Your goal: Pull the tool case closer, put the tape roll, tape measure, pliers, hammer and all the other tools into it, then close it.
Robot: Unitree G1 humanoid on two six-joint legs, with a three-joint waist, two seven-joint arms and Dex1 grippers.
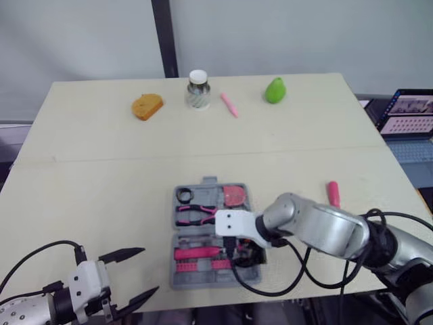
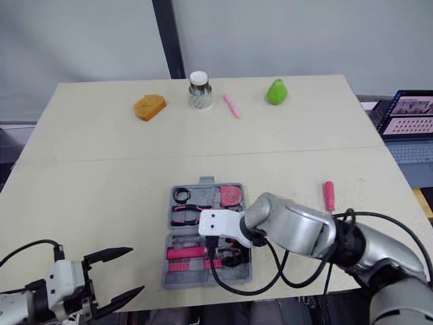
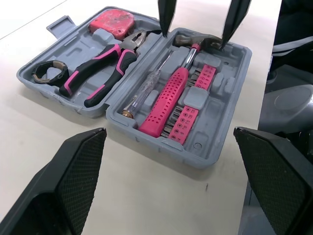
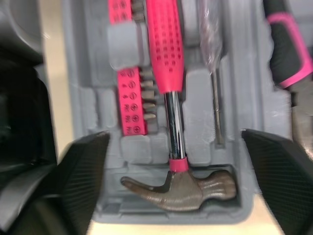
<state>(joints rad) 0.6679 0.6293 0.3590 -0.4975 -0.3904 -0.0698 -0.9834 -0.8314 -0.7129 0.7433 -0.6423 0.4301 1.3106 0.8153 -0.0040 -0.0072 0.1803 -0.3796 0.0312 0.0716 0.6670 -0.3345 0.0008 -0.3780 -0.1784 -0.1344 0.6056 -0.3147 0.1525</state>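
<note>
The grey tool case (image 1: 181, 277) lies open near the table's front edge. In it are a black tape roll (image 3: 49, 72), a red tape measure (image 3: 111, 20), pink-handled pliers (image 3: 105, 68), a clear screwdriver (image 3: 144, 93) and a pink-handled hammer (image 3: 168, 95) beside a pink bit strip (image 3: 193, 110). My right gripper (image 4: 175, 133) hangs open just above the hammer head (image 4: 186, 188), one finger on each side and nothing held. My left gripper (image 1: 149, 271) is open, low at the front left, a short way from the case. A pink tool (image 1: 333, 193) lies on the table right of the case.
At the back of the table stand an orange object (image 1: 147, 106), a small jar (image 1: 197, 89), a pink marker (image 1: 229, 104) and a green pear (image 1: 275, 90). A laptop (image 1: 409, 115) sits off the table's right side. My right arm's cable loops over the case's near right corner.
</note>
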